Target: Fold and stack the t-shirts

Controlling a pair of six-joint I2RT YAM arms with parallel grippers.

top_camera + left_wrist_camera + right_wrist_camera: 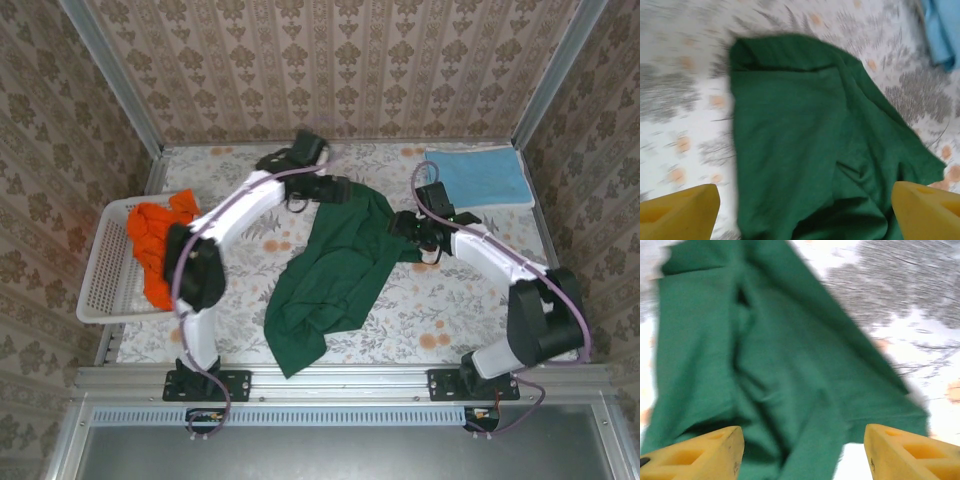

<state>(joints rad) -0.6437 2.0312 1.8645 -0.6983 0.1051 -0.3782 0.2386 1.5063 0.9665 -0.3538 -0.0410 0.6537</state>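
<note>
- Green shirt [330, 270] lies rumpled and slantwise in the middle of the table [450, 310], between the two arms.
- Left gripper [802, 212]: jaws spread wide, gripping nothing, above the shirt's far edge.
- Right gripper [804, 452]: jaws also wide, above the shirt's right edge.
- Blue shirt [480, 178] lies folded flat at the far right corner.
- Orange cloth [155, 235] sits bunched in the basket [100, 290] on the left.

No text, label, brand, number or sign can be read. The dark green t-shirt [335, 270] is seen plain and unprinted, and only a floral pattern is carried by the table cover [450, 300] around it.
</note>
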